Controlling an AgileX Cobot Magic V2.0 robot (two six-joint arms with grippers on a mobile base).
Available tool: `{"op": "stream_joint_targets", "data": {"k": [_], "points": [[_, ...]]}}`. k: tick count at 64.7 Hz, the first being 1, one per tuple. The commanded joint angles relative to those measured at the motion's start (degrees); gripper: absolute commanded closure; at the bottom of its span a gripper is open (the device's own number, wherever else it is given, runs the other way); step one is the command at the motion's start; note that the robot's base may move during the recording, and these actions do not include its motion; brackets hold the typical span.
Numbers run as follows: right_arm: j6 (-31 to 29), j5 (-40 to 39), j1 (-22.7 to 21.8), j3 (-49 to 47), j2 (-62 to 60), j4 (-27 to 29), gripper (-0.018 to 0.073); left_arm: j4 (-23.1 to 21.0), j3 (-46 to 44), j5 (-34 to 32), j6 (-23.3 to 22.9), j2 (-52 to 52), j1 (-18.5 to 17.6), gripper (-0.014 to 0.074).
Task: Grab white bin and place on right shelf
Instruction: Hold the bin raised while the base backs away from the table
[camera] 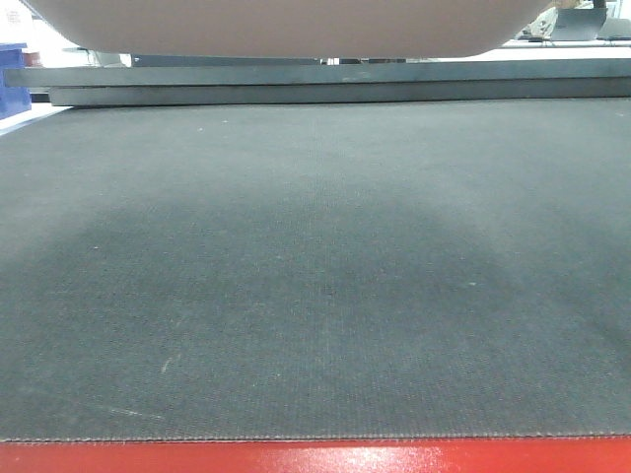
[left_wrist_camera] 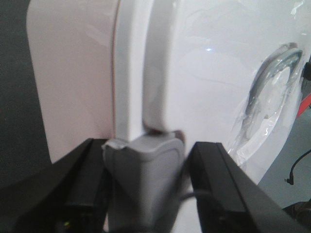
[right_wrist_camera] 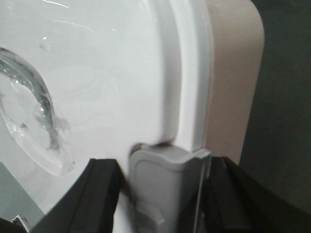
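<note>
Red edging of the counter (camera: 315,458) fills the front view at 6 o'clock, and its dark woven mat (camera: 315,296) runs back from there to a pair of grey metal rails (camera: 315,87) along the far side. The white bin (camera: 296,25) hangs at 12 o'clock in that view, showing only its rounded underside. It is clear of the mat, with the rails visible beneath it and a broad soft shadow on the mat below. A blue crate (camera: 12,79) sits at 10 o'clock, beyond the counter's corner. In the left wrist view the left gripper (left_wrist_camera: 148,160) straddles a grey clasp (left_wrist_camera: 146,179) at the bin's end, its black fingers (left_wrist_camera: 82,184) narrowed to the clasp's width, one at 7 o'clock and one at 5 o'clock. The glossy lid (left_wrist_camera: 209,73) spreads toward 2 o'clock, where its clear window (left_wrist_camera: 272,73) begins. In the right wrist view the right gripper (right_wrist_camera: 165,170) is closed the same way on the matching clasp at the opposite end, with the bin's pinkish side wall toward 2 o'clock and the dark mat behind it.
</note>
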Motion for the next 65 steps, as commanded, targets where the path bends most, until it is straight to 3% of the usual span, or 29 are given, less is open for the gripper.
{"op": "stream_joint_targets", "data": {"k": [1, 65], "points": [[-0.76, 9.17, 1.19, -1.73, -1.36, 14.55, 0.0209, -10.51, -1.55, 7.12, 0.99, -0.97, -1.48, 0.0409], [-0.76, 9.17, 1.19, -1.73, -1.20, 14.55, 0.0209, -10.51, -1.55, 7.12, 0.99, -0.97, -1.48, 0.0409]]}}
